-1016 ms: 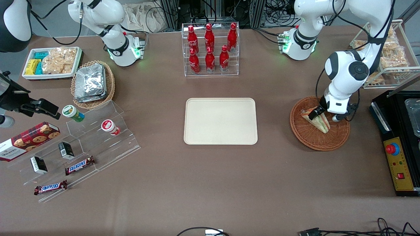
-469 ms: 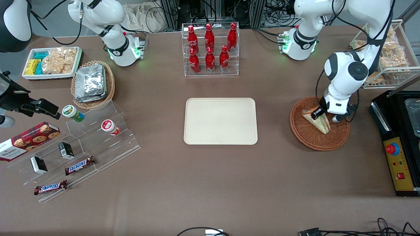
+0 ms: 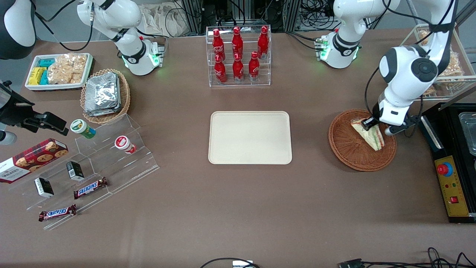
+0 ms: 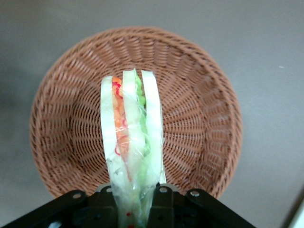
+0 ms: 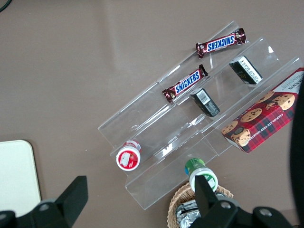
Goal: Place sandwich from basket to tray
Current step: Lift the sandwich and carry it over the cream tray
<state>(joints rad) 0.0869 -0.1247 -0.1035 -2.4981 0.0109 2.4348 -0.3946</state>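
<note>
Reddish-brown wicker fills my wrist camera: the basket point(image 4: 199, 118) sits directly under the gripper point(image 4: 137, 202), and the sandwich point(image 4: 130, 142) stands out from between the fingers, pinched at one end with its bread and its orange, red and green layers edge-on to the lens. The fingers are narrowed tight on the wrapped wedge; I can see the clear film creased where they grip it.

From the front camera, the gripper point(image 3: 371, 123) is over the part of the basket point(image 3: 349, 149) that lies toward the working arm's end of the table, and the sandwich point(image 3: 370, 135) hangs from it, tilted, with its free end pointing toward the front camera. I read it as lifted clear of the weave in the wrist camera, though from the front I cannot tell whether its lower tip touches the basket.

The cream tray point(image 3: 250, 137) lies flat at the middle of the table, well apart from the basket, with bare brown tabletop between them. Farther from the front camera than the tray stands a clear rack of red bottles point(image 3: 238, 56). Beside the basket, at the working arm's end, sits a black control box point(image 3: 452, 186) with a red button.
</note>
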